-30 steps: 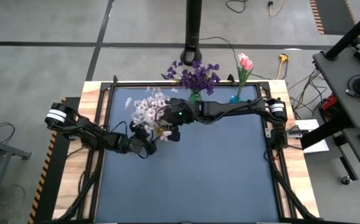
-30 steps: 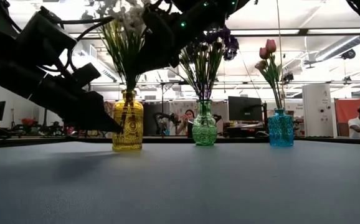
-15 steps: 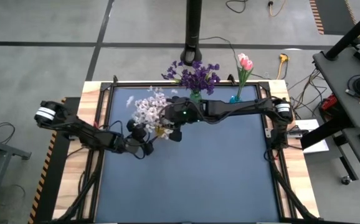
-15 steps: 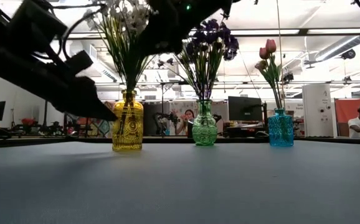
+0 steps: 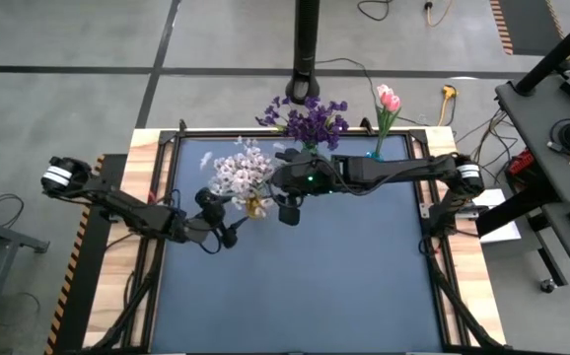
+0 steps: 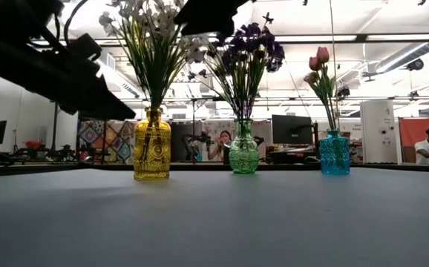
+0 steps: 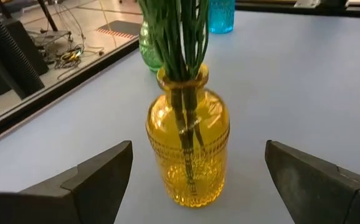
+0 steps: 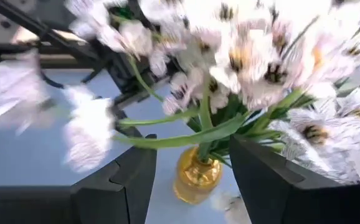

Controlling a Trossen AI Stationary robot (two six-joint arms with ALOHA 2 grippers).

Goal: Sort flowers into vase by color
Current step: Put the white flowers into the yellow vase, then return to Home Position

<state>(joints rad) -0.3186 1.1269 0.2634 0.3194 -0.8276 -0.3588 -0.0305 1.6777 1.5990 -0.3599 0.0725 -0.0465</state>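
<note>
Grey concrete floor [image 5: 88, 39] around the table — bright ceiling lights [image 6: 363, 37], monitors [image 6: 289, 127] behind.

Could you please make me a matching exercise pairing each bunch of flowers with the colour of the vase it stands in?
Flowers:
1. white flowers
2. purple flowers
3. pink tulips

Vases:
A. blue vase
B. yellow vase
C. green vase

Pairs: 1-B, 2-C, 3-A
</note>
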